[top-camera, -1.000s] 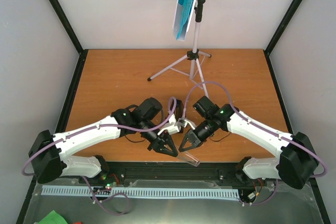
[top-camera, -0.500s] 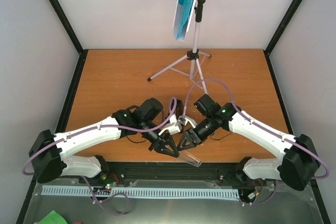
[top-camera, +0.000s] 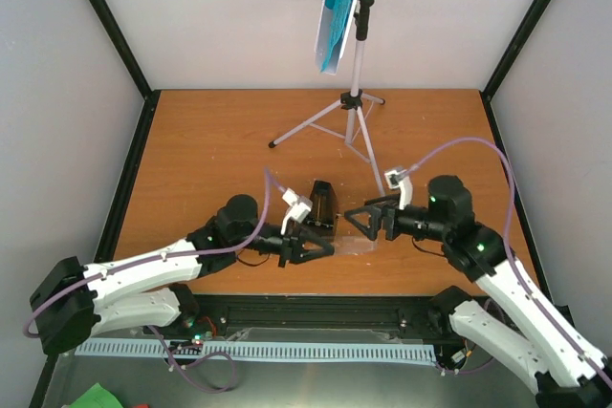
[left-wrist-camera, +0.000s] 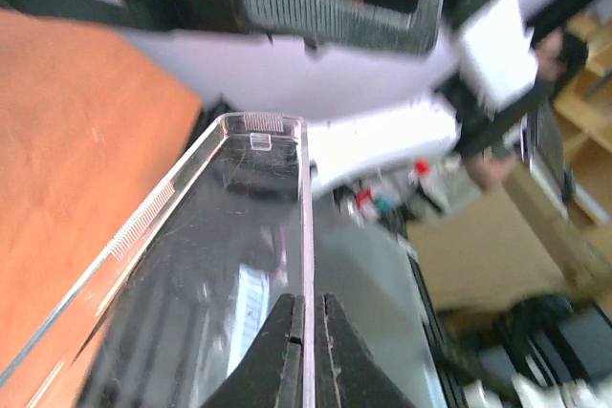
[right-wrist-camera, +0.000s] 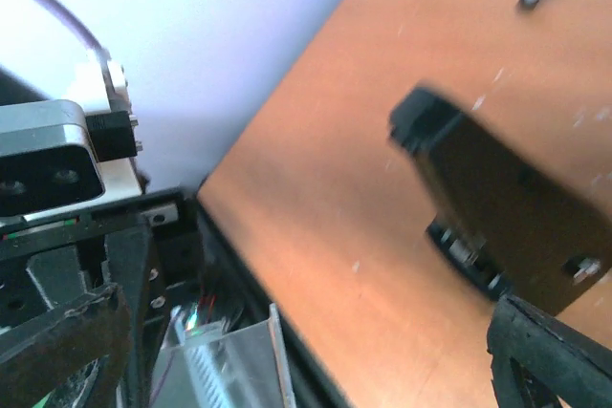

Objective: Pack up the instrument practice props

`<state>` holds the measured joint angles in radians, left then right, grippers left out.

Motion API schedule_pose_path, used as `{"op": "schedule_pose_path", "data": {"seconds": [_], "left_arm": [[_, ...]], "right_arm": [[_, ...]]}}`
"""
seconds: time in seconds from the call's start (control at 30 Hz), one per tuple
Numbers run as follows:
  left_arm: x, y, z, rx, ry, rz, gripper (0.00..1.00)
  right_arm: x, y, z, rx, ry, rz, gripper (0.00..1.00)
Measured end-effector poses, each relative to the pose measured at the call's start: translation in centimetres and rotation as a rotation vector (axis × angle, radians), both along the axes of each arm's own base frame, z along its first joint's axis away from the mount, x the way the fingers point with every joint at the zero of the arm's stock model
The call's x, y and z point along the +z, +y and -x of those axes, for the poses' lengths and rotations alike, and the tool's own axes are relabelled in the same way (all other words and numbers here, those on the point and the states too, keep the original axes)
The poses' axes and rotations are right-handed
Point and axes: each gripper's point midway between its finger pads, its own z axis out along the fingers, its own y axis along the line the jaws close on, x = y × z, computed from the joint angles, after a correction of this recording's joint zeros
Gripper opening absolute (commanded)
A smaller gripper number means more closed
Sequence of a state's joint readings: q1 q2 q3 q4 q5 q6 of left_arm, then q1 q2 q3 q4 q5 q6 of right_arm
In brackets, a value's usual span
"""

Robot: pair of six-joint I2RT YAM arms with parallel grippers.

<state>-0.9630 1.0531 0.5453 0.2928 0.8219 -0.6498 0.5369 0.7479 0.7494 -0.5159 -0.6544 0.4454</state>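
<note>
Orange-brown wood worktop (top-camera: 191, 160), white panels on three sides.

Grey music stand (top-camera: 358, 64) stood at rear centre, with its tripod feet on the worktop and its pole upright. Cyan sheet-music pages (top-camera: 335, 7) sat at the top of the stand and appeared nearly edge-on from the overhead camera; the notes were not legible.

Black metronome (top-camera: 323, 205) sat on the worktop forward of the stand's legs, about mid-depth and roughly on the centre line. It was upright.

Left arm (top-camera: 163, 269) reached in low from the near-left corner. The left jaws were together, clamped on the thin upper edge of a clear plastic piece (left-wrist-camera: 239, 274). In the left wrist view the two fingers (left-wrist-camera: 285, 355) pressed that edge from either side. Overhead, the clear piece lay just right of these jaws, near the front edge of the worktop and just in front of the metronome.

Right arm (top-camera: 497, 274) came in from the near-right corner, with its wrist turned to the left. The right jaws stood wide apart, just beside the metronome on its right. Overhead, no contact with it could be made out. In the right wrist view the metronome appeared blurred in the gap between the fingers (right-wrist-camera: 550, 355), and a corner of the clear piece was at the lower edge.
</note>
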Motion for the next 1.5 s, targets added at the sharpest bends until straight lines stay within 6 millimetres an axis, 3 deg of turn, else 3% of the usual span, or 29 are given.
{"op": "schedule_pose_path", "data": {"seconds": [0.17, 0.3, 0.5, 0.7, 0.9, 1.33, 1.5], "left_arm": [[5.2, -0.7, -3.0, 0.174, -0.002, 0.212, 0.00], [7.6, -0.7, -4.5, 0.254, 0.023, 0.283, 0.00], [10.1, -1.5, -6.9, 0.350, 0.060, 0.327, 0.00], [9.5, -2.3, -7.8, 0.371, 0.097, 0.320, 0.00], [8.9, -2.6, -8.4, 0.392, 0.111, 0.308, 0.00], [10.0, -2.5, -8.7, 0.408, 0.096, 0.336, 0.00], [10.0, -2.5, -8.7, 0.410, 0.091, 0.337, 0.00]], "right_arm": [[4.3, -2.5, -2.0, -0.250, -0.178, -0.175, 1.00], [7.0, -3.6, -2.2, -0.330, -0.250, -0.308, 1.00], [8.0, -4.4, -2.0, -0.365, -0.292, -0.450, 1.00], [6.6, -3.5, -2.7, -0.352, -0.233, -0.520, 0.98], [7.9, -1.9, -2.0, -0.294, -0.246, -0.575, 0.79], [8.3, -0.9, -2.6, -0.316, -0.240, -0.604, 0.74], [8.1, -0.8, -2.8, -0.321, -0.233, -0.603, 0.62]]}}
